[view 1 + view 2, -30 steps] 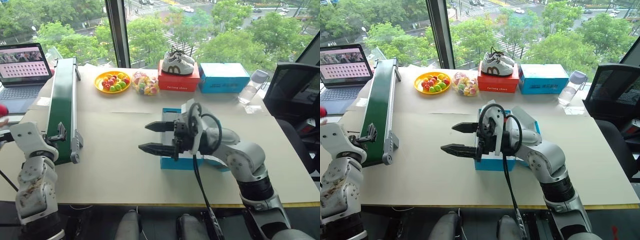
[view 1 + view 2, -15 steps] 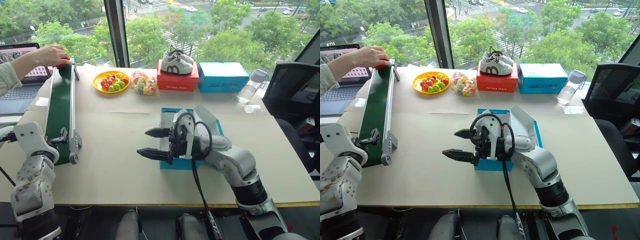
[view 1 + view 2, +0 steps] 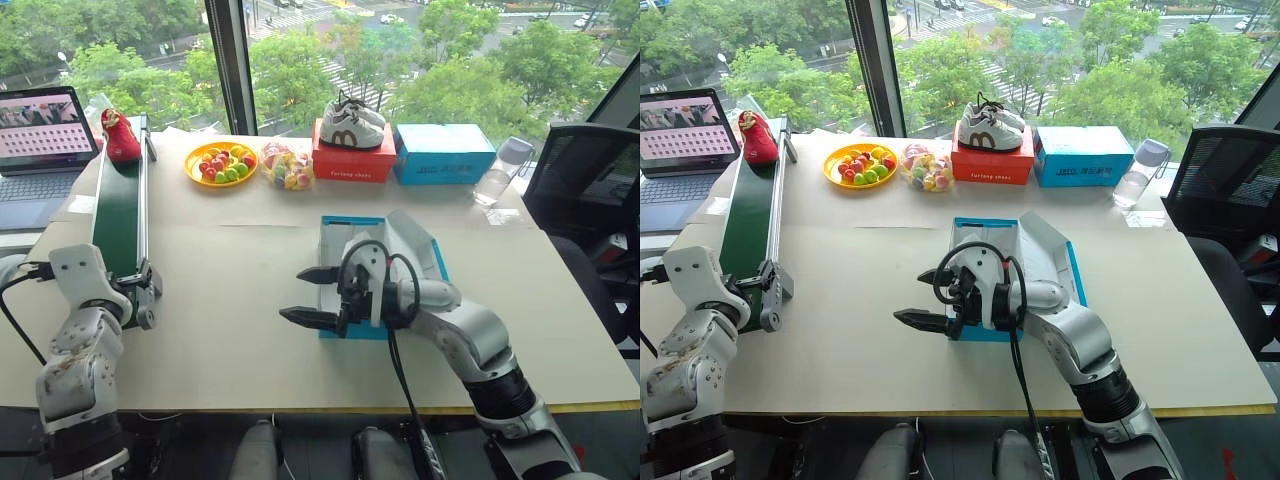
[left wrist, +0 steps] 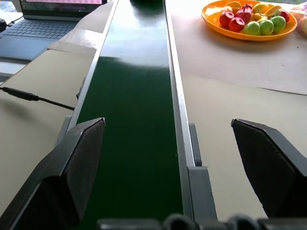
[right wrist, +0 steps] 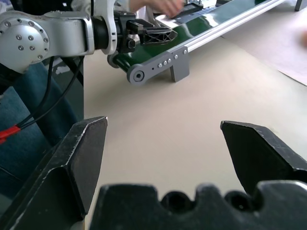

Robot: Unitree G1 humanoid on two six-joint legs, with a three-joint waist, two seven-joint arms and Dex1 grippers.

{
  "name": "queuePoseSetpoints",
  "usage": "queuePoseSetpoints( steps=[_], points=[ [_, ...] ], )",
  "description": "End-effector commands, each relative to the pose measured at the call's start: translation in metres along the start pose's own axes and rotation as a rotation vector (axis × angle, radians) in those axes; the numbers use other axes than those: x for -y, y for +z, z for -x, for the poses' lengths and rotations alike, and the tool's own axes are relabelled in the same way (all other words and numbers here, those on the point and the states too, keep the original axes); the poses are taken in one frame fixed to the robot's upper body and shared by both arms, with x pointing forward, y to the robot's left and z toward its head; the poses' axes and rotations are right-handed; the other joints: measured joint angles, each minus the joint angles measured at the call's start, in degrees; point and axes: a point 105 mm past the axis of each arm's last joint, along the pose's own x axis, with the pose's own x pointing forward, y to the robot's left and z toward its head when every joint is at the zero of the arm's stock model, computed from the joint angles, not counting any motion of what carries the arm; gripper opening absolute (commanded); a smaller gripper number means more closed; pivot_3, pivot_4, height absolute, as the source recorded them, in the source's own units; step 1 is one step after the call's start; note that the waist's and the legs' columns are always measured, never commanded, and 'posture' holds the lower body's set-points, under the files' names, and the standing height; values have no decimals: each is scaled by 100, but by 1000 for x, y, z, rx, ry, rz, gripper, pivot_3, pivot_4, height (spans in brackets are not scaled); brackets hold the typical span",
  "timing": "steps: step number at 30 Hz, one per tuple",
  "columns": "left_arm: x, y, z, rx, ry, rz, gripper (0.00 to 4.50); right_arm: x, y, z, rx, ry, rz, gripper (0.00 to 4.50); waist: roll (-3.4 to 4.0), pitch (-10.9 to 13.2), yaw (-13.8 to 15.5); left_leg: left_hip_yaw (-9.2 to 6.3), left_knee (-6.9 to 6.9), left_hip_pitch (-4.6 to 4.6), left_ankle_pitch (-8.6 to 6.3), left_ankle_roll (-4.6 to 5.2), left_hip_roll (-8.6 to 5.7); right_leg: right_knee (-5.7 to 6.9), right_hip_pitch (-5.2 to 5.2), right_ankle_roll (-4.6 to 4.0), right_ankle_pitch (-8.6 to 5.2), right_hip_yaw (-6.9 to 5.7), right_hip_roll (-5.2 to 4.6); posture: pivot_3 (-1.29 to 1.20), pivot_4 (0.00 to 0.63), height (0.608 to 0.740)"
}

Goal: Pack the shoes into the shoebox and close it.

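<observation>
**Both grippers spread and empty; one red shoe on the belt's far end**

The table (image 3: 250,300) is a wide beige surface set against a window, and it carries everything else. Along its left side runs the conveyor (image 3: 120,215), a long green belt in a grey frame, reaching from the near edge toward the laptop (image 3: 45,140) at the far left corner.

The right arm bends in from the right, its forearm lying low over the table and its wrist turned so that the right gripper (image 3: 318,296) points toward the robot's left. Its two black fingers are spread wide with nothing between them, hovering well above the bare table in front of the shoebox. The left arm rises at the near left corner, and the left gripper (image 4: 177,167) points forward along the belt from its near end, fingers wide apart, straddling the belt's width and holding nothing.

The shoebox (image 3: 340,235), bright blue with a white inside, sits open at mid-table, touching or just behind the right wrist; its lid (image 3: 415,240) leans out to the right. Whether anything lies inside cannot be told.

At the far edge stand a red box (image 3: 355,163) with white-grey sneakers (image 3: 352,124) on top, and just beside it a second blue box (image 3: 445,153). Near these is a clear bottle (image 3: 497,172).

An orange plate of fruit (image 3: 224,163) and a bag of sweets (image 3: 284,167) lie side by side.

One red shoe (image 3: 119,136) sits on the belt's far end, well apart from both grippers.
</observation>
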Motion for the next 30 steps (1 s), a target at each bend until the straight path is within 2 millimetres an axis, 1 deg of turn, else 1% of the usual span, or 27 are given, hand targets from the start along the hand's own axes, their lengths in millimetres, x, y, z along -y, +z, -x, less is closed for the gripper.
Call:
queuePoseSetpoints(
  steps=[1, 4, 8, 11, 15, 30],
  points=[
    [-2, 11, -1, 17, 18, -13, 4500, -2, 5, 0, 9, 13, 65, 4478, 0, 0, 0, 0, -1, 0, 0, 0, 0, 1, -1, 0, 0, 0, 0, 0, 150, 739],
    [-1, 19, -1, 19, 16, 0, 4500, -3, 7, 2, -2, 19, 88, 4478, -3, 2, 1, 0, 0, 0, 0, 0, 0, 2, 0, 3, 1, 0, 1, 0, 150, 739],
    [-2, 24, -1, 22, 18, 0, 4500, -3, 6, 2, -5, 20, 93, 4478, -5, 2, 0, 0, 3, 0, 0, 0, -1, 1, 3, 7, 3, 0, 1, 0, 150, 739],
    [-2, 26, -1, 21, 19, -3, 4500, -2, 5, 3, -9, 18, 92, 4478, -6, 2, 1, 0, 2, 0, 0, 0, 0, 1, 2, 7, 3, -1, 1, 0, 150, 739],
    [-2, 27, -1, 15, 22, -4, 4500, -2, 4, 3, -10, 13, 90, 4478, -6, 2, 0, 0, 2, 0, 0, 0, -1, 1, 2, 33, 18, 0, 1, 0, 150, 739],
    [2, 36, -4, 29, 6, -9, 4500, 0, 2, 4, -18, -3, 85, 4478, -6, 3, 1, 0, 1, 0, 0, 0, 0, 0, 1, 32, 18, 0, 1, 0, 150, 739]
  ],
)
